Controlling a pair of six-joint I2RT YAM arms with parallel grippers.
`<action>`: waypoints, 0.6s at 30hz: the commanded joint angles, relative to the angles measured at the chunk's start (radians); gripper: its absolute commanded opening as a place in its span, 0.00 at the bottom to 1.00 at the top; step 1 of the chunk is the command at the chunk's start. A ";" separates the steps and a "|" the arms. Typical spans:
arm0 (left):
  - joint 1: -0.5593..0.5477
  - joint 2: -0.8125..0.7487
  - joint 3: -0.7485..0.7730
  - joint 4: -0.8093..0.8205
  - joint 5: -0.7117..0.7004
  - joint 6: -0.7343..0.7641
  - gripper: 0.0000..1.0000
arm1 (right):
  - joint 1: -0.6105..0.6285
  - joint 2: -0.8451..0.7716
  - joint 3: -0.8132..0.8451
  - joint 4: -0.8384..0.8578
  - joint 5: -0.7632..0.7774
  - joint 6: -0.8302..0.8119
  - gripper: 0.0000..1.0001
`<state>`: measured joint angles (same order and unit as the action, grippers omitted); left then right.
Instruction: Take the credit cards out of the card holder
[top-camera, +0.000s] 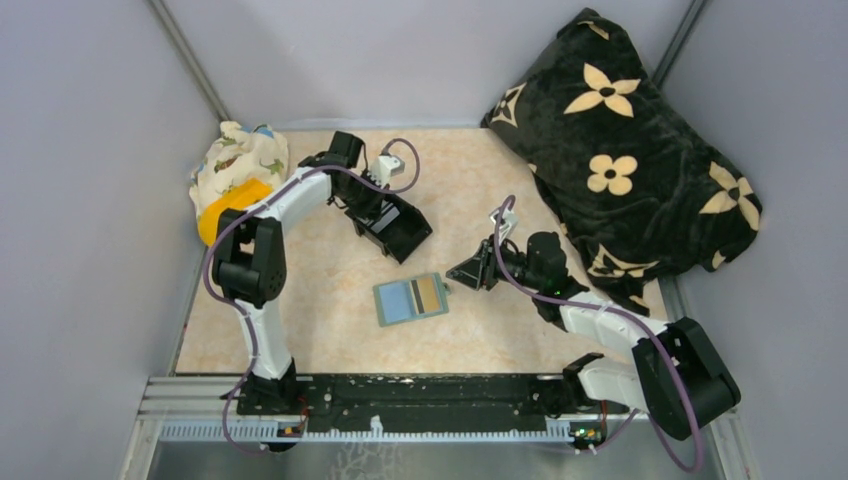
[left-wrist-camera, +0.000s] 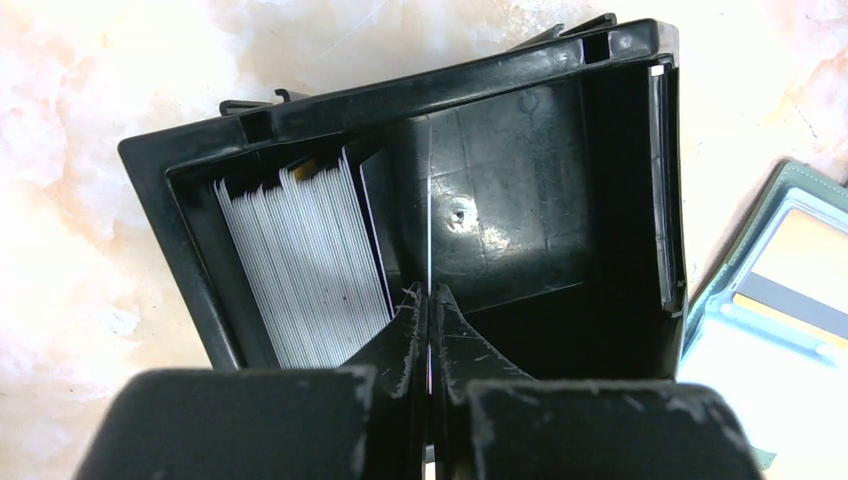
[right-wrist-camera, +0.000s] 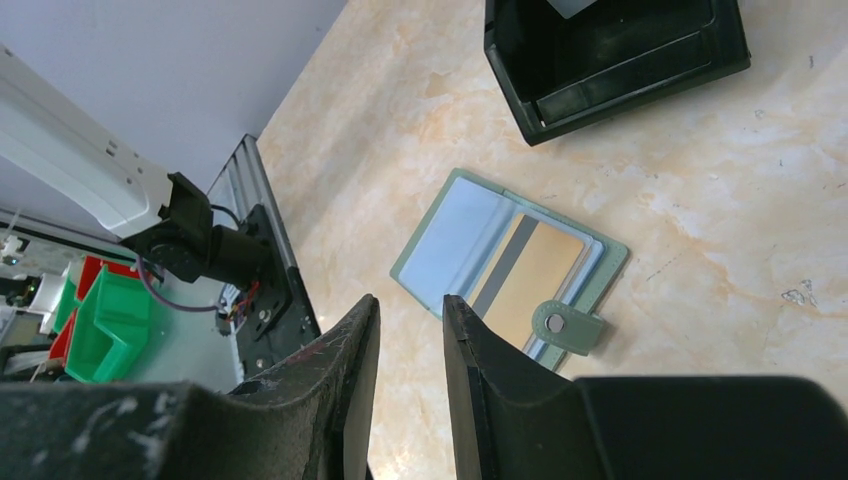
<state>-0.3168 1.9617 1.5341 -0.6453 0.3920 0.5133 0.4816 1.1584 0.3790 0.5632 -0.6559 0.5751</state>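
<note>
My left gripper (left-wrist-camera: 428, 300) pinches a pale card (left-wrist-camera: 428, 200) edge-on over the black box (left-wrist-camera: 400, 95); my right gripper (right-wrist-camera: 408, 305), half-open and empty, should catch the tan-gold card (right-wrist-camera: 535, 275) by its exposed edge in the card holder (right-wrist-camera: 455, 235)

No words, numbers or brand marks can be read on the credit cards (right-wrist-camera: 530, 275) or card holder (right-wrist-camera: 570, 328).

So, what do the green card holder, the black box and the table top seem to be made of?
Card holder: likely faux leather, matte sage-green, with a soft snap tab.
Black box: hard moulded plastic, semi-glossy, scuffed, with reflections.
Table top: marble-look beige veining, smooth; real stone or laminate, unclear.
</note>
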 joint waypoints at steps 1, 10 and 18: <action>0.003 0.004 0.027 -0.007 -0.016 -0.004 0.00 | -0.012 0.006 -0.009 0.091 -0.011 -0.018 0.30; -0.016 0.008 0.029 0.005 -0.052 -0.031 0.02 | -0.014 0.015 -0.017 0.110 -0.016 -0.010 0.30; -0.024 -0.015 0.023 0.020 -0.078 -0.057 0.12 | -0.015 0.017 -0.022 0.116 -0.015 -0.010 0.30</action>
<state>-0.3328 1.9617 1.5349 -0.6430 0.3264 0.4721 0.4789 1.1683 0.3592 0.6140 -0.6575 0.5758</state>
